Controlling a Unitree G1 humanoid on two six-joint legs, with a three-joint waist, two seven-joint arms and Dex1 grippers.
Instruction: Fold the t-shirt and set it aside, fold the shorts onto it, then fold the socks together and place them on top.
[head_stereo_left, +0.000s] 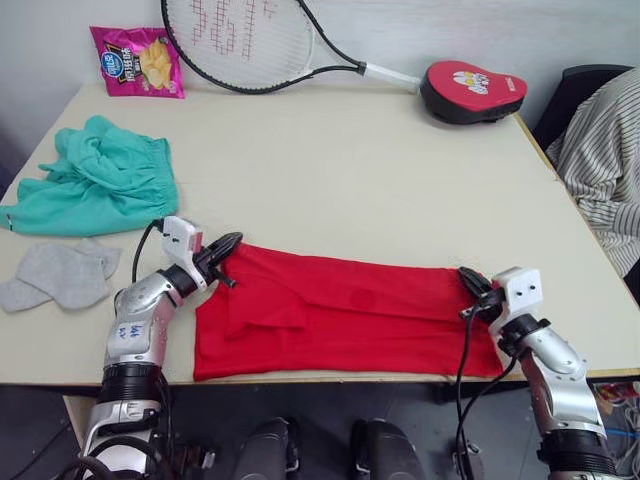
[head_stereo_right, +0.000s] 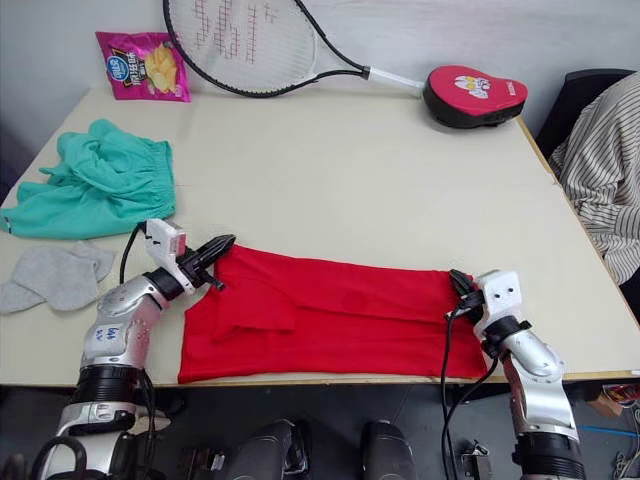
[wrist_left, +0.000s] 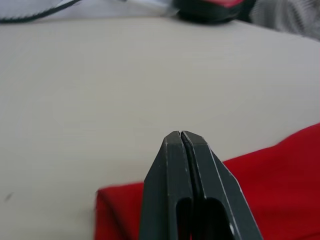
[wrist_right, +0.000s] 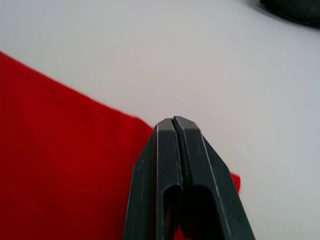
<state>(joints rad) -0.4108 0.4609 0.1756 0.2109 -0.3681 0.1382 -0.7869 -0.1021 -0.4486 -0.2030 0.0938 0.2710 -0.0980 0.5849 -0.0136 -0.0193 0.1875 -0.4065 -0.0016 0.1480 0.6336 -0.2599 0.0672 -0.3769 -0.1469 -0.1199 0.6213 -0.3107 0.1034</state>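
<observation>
From the head camera, the t-shirt (head_stereo_left: 345, 315) lies flat as a long red band along the near edge of the bench (head_stereo_left: 350, 170), running left to right, with a smaller flap folded over near its left end. The left tool (head_stereo_left: 226, 247) sits at the shirt's far left corner, its black fingers drawn together and touching the cloth there. The right tool (head_stereo_left: 470, 283) is at the shirt's far right corner, also pressed together against the fabric edge. The shorts (head_stereo_left: 95, 180) lie bunched near the bench's left edge, well apart from the shirt. The socks (head_stereo_left: 62, 275) lie flat just nearer than the shorts, at the left edge. Along the far side of the bench are a pink snack bag (head_stereo_left: 138, 60) at the left, a tennis racket (head_stereo_left: 255, 40) in the middle, and a red and black pad (head_stereo_left: 472, 90) at the right. A striped sleeve (head_stereo_left: 605, 160) of a person shows past the right edge.

In the left wrist view, the left tool's fingers (wrist_left: 170, 190) are closed tip to tip over a corner of the red shirt; whether cloth is caught between them cannot be told.

In the right wrist view, the right tool's fingers (wrist_right: 197, 185) are likewise closed together above the shirt's edge, bare bench beyond.
</observation>
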